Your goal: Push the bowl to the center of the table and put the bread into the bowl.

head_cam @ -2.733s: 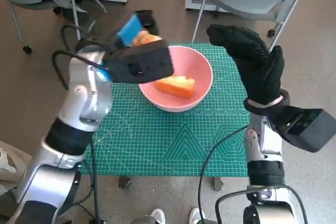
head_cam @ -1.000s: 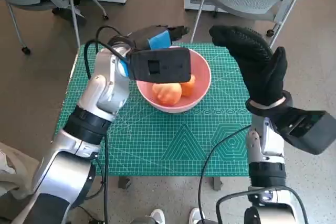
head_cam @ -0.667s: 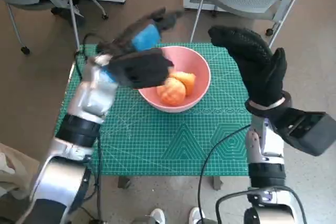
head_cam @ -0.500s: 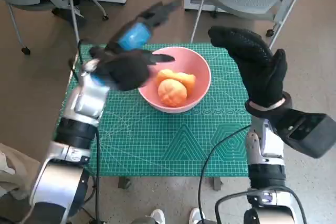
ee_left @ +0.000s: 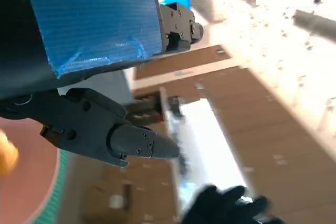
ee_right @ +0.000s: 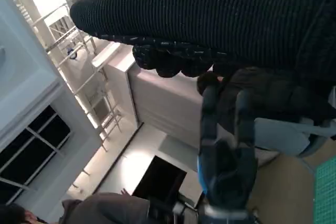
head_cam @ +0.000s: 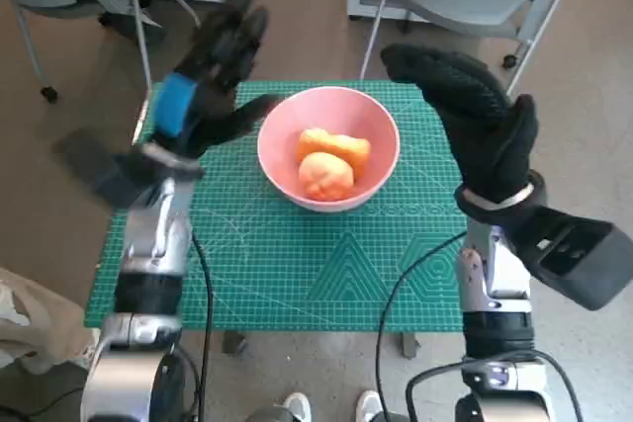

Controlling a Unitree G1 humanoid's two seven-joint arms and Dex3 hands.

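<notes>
both hands are wide and holding nothing, our left hand (head_cam: 213,71) at nine o'clock of the bowl (head_cam: 280,160), our right hand (head_cam: 475,121) at three; bread (head_cam: 328,163) sits inside, so we judge only centering remains.

Pink bowl (head_cam: 329,147); orange-tan bread (head_cam: 327,163); green gridded mat (head_cam: 297,254).

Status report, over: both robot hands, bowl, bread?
Left robot hand open, raised beside the bowl. Right robot hand open, holds nothing. Two bread pieces in the bowl. Nothing in the way.
</notes>
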